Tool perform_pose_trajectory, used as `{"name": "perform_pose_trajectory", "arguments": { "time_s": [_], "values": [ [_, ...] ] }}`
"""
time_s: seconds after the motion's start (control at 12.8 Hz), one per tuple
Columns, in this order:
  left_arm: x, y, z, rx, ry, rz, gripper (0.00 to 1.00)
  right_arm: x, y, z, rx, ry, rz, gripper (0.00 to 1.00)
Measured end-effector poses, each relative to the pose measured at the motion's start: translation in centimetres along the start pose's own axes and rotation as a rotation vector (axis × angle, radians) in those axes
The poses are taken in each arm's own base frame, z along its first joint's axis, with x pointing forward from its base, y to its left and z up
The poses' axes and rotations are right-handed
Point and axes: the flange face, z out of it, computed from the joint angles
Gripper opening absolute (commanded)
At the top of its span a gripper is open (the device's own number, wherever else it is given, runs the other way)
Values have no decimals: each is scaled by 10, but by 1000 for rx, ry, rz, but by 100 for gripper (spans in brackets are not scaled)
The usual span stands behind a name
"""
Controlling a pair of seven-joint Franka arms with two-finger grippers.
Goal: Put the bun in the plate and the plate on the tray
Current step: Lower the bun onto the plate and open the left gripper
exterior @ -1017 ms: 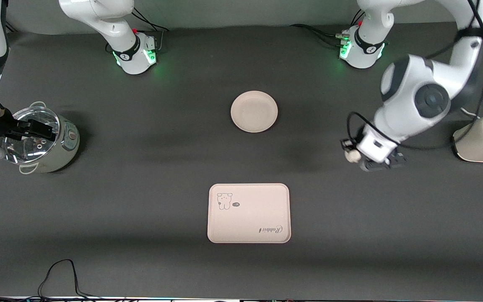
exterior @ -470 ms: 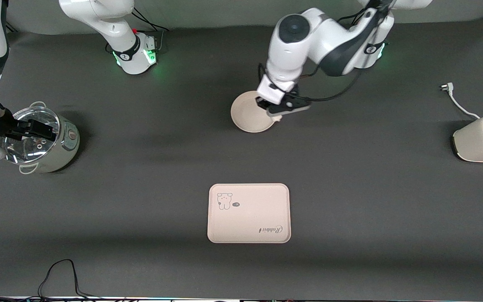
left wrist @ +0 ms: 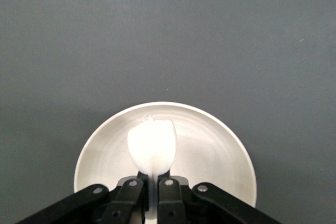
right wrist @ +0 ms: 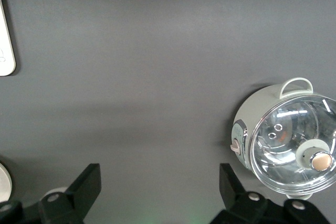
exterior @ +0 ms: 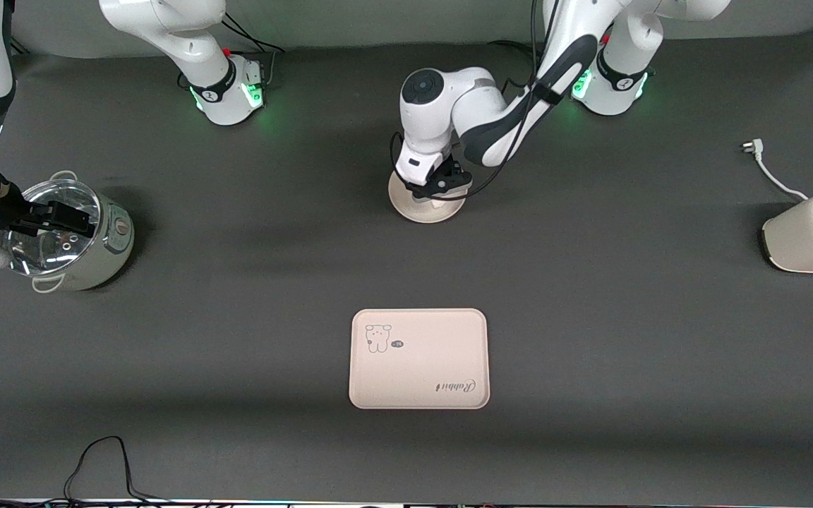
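The round cream plate (exterior: pixel 437 212) lies on the dark table between the two arm bases. My left gripper (exterior: pixel 433 189) hangs low over it, shut on the off-white bun (left wrist: pixel 152 148). In the left wrist view the bun sticks out past the gripper (left wrist: pixel 153 174) over the plate's (left wrist: pixel 215 145) middle; I cannot tell whether it touches. The bun is hidden in the front view. The cream tray (exterior: pixel 418 358) with the animal print and "Rabbit" lettering lies nearer the front camera, empty. My right gripper (exterior: pixel 61 215) waits open and empty, high over the cooker; it also shows in the right wrist view (right wrist: pixel 160 182).
A pale green cooker with a glass lid (exterior: pixel 89 240) stands at the right arm's end and shows in the right wrist view (right wrist: pixel 289 140). A cream toaster (exterior: pixel 812 233) with its plug cord (exterior: pixel 766 166) stands at the left arm's end. A black cable (exterior: pixel 96 458) lies near the front edge.
My left arm carried the bun from near the toaster to the plate and came down low over its middle. The right arm has not moved.
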Motion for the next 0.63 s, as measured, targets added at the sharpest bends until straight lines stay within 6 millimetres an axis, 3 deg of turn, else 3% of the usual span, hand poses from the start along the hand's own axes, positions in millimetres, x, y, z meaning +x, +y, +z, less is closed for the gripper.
{"name": "perform_pose_trajectory", "arguments": {
  "time_s": [0.16,0.23,0.31,0.55,0.63],
  "values": [
    [1,0,12,9,4,-41,0,0,0,0,0,0,0,100],
    [1,1,15,7,10,-60,5,0,0,0,0,0,0,100],
    [0,1,19,6,9,-75,24,0,0,0,0,0,0,100],
    [-8,4,26,13,5,-73,66,0,0,0,0,-1,0,100],
    [-12,4,27,14,10,-63,96,0,0,1,0,-1,0,100]
  ]
}}
